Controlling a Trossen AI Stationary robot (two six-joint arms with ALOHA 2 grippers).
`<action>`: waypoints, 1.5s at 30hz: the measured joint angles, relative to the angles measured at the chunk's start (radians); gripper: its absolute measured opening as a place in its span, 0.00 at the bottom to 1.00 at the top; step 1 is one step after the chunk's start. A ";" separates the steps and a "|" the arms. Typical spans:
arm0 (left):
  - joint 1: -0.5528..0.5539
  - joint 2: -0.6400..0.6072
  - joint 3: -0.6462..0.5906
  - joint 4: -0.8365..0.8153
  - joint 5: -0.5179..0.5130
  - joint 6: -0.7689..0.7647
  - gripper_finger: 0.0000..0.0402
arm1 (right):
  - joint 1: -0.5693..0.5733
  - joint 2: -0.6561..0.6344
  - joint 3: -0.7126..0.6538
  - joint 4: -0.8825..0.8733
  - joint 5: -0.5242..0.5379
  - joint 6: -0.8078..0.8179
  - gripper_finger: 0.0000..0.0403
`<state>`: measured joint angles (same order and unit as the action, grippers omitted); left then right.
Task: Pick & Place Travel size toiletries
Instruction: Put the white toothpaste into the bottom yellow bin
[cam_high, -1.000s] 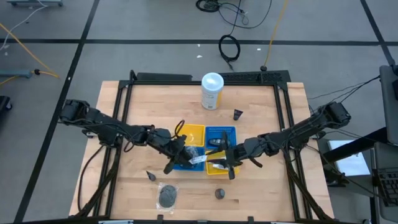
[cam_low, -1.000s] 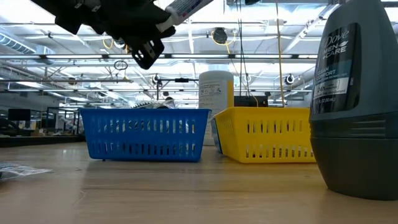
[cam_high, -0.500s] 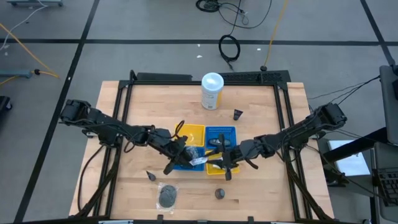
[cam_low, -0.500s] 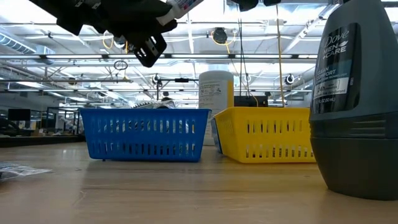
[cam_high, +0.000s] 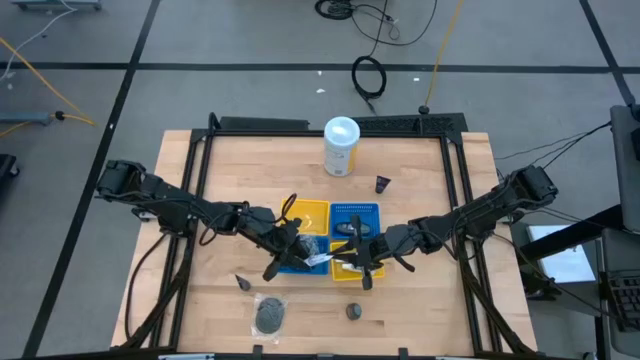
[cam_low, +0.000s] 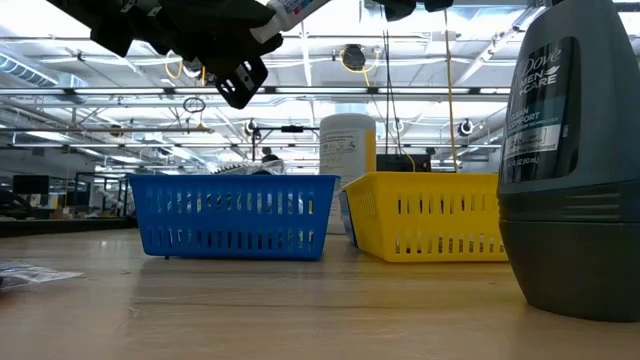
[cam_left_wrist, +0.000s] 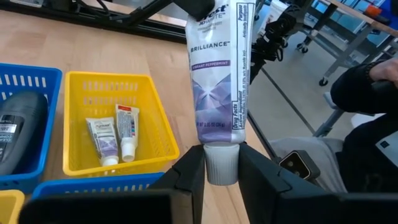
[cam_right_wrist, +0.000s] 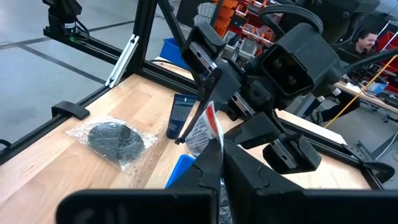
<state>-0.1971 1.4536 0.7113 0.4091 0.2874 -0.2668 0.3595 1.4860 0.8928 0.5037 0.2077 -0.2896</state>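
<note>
A white and purple toothpaste tube (cam_left_wrist: 219, 81) hangs level in the air between my two grippers, above the near trays (cam_high: 320, 258). My left gripper (cam_left_wrist: 221, 169) is opening at its cap end. My right gripper (cam_right_wrist: 214, 158) is shut on its flat end. A yellow tray (cam_left_wrist: 74, 99) holds two small white tubes (cam_left_wrist: 102, 140) lying on its floor. A grey deodorant (cam_left_wrist: 18, 134) lies in a blue tray (cam_left_wrist: 37, 74). On the table near the front edge lie a bagged dark mesh puff (cam_right_wrist: 112, 140) and a small dark tube (cam_right_wrist: 180, 115). My left gripper has the tube's white cap (cam_left_wrist: 221, 155) between its two fingers, coming nearly level from the table's left, in line with the tube. The tube is lifted clear of the trays. My right gripper pinches the tube's flat crimped end (cam_right_wrist: 208, 127) between its shut fingers, level from the table's right.
Four small trays, blue and yellow, stand together mid-table (cam_high: 330, 235). A tall white canister (cam_high: 341, 146) stands at the far side, with a small black piece (cam_high: 382, 184) to its right. A grey deodorant (cam_low: 570, 160) stands near the front edge. People show beyond the table.
My right gripper has gone a little toward the table's left, up to the tube's flat end. The left gripper and the tube have stayed where they were.
</note>
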 joint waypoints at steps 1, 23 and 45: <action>0.000 0.000 0.000 0.000 0.000 0.001 0.21 | 0.000 0.000 0.000 0.000 0.000 0.001 0.00; 0.066 -0.045 0.001 -0.038 0.000 0.056 0.22 | 0.009 -0.109 0.000 -0.254 0.004 0.158 0.00; 0.069 -0.102 0.001 -0.109 -0.010 0.063 0.22 | 0.058 -0.168 0.000 -0.665 0.031 0.533 0.00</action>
<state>-0.1284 1.3518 0.7124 0.3004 0.2769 -0.2043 0.4172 1.3182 0.8930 -0.1609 0.2387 0.2433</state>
